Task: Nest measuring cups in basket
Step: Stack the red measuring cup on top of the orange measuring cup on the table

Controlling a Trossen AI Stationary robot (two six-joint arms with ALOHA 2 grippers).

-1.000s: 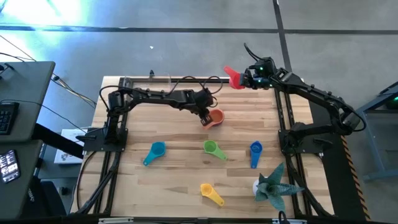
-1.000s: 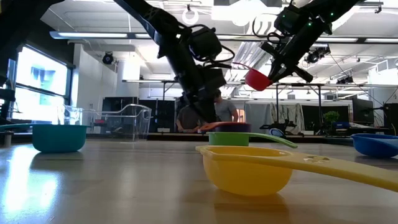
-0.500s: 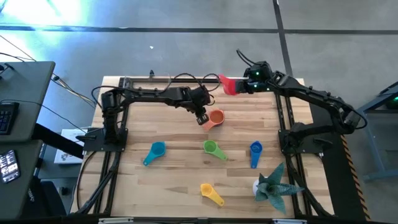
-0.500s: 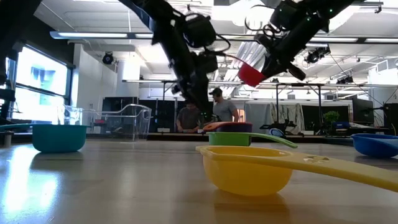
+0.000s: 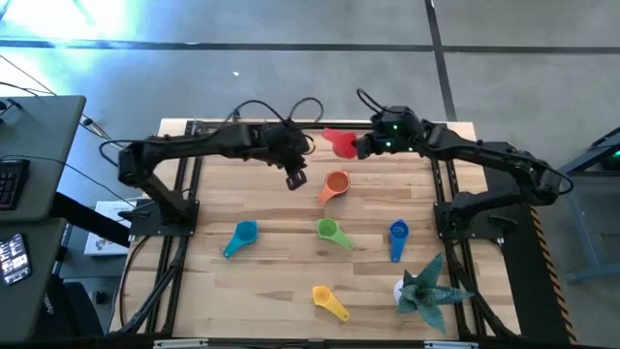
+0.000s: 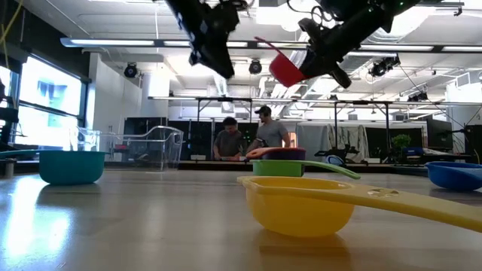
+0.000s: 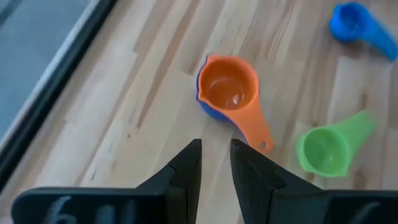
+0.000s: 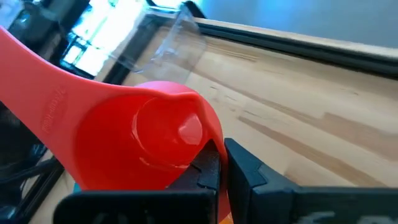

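Near the far edge of the wooden table (image 5: 271, 281), my right gripper (image 5: 360, 145) was pinched on the rim of the red measuring cup (image 5: 340, 142) and held it up in the air, bowl tilted, handle pointing away toward the clear basket (image 5: 229, 124). In my right wrist view the red cup filled most of the frame, and one transparent corner of the basket showed past its handle at the table's far edge.

My left gripper (image 5: 294, 179) hung above the table just beside the orange measuring cup (image 5: 334, 183), its two fingers (image 7: 186, 168) close together with only a thin gap between them and nothing held. From my left wrist view the orange cup sat nested on a dark blue cup (image 7: 206, 109), of which only a sliver of rim showed underneath.

Four more cups lay loose on the near half of the table: a light blue one (image 5: 241, 237), a green one (image 5: 330, 232), another blue one (image 5: 398, 237) and a yellow one (image 5: 327, 301) closest to the front. A teal spiky paper plant figure (image 5: 422, 288) stood in the front right corner, well apart from both grippers.

My left arm reached across the far side from its base at the left, cables looping over it; my right arm stretched inward from the right, so the two grippers were near each other over the middle. In the low view, two people (image 6: 245, 138) stood in the room behind the table.
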